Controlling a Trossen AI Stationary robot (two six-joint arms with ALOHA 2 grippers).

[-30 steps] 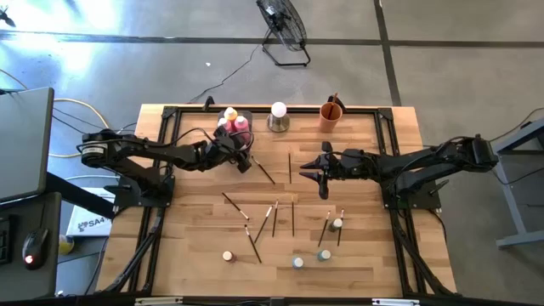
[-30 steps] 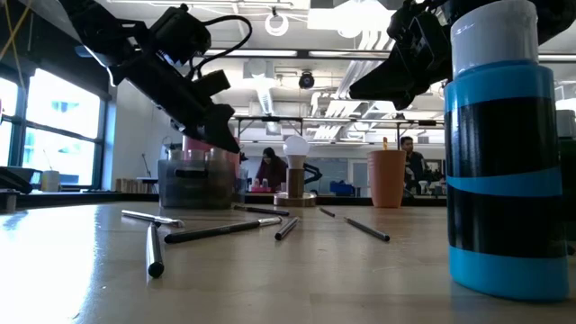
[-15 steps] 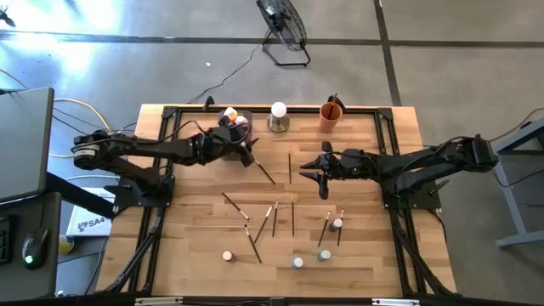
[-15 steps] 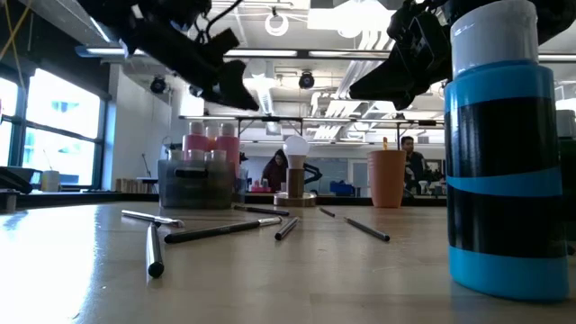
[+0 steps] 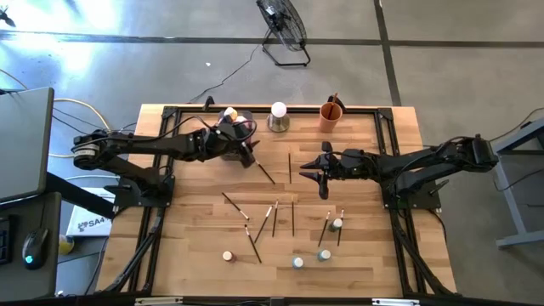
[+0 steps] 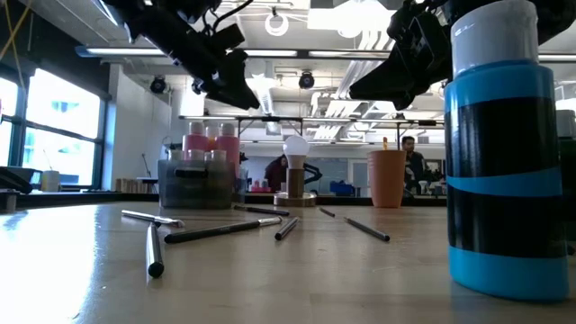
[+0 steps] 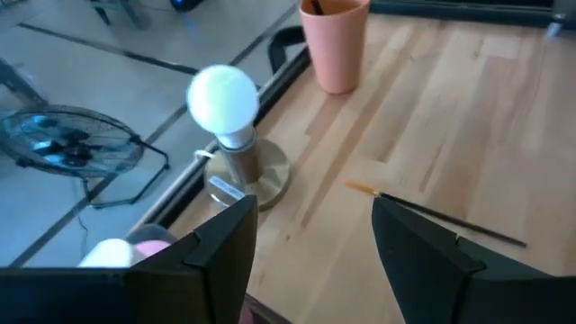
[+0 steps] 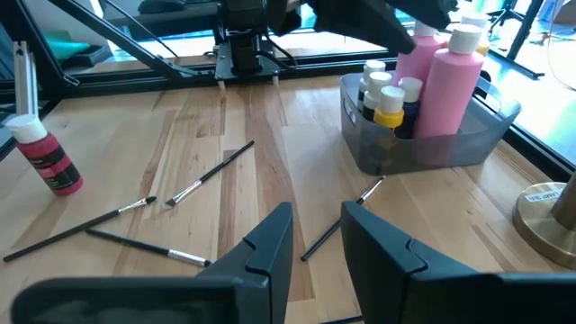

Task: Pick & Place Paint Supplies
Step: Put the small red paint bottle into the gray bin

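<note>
A grey tray (image 8: 423,144) at the table's far left holds tall pink bottles (image 8: 447,67) and small yellow ones, upright. My left gripper (image 5: 247,154) hangs open above the table just beside the tray (image 5: 235,127), with nothing between its fingers (image 7: 225,243). My right gripper (image 5: 308,169) hovers open over the table's middle, empty (image 8: 315,238). Several thin dark-handled paintbrushes (image 5: 274,218) lie flat on the wood. Tiny white-capped bottles (image 5: 297,263) stand near the front edge. One blue-and-black bottle (image 6: 502,162) stands close in the low view.
A white ball on a metal base (image 5: 278,113) and an orange cup (image 5: 331,112) stand at the far edge, right of the tray. A small red bottle (image 8: 47,155) stands on the wood. Black frame rails (image 5: 170,115) run along the table's sides.
My left gripper has risen from the level of the tray to well above it and has tipped closer to level. The bottles in the tray stand uncovered in the low view.
</note>
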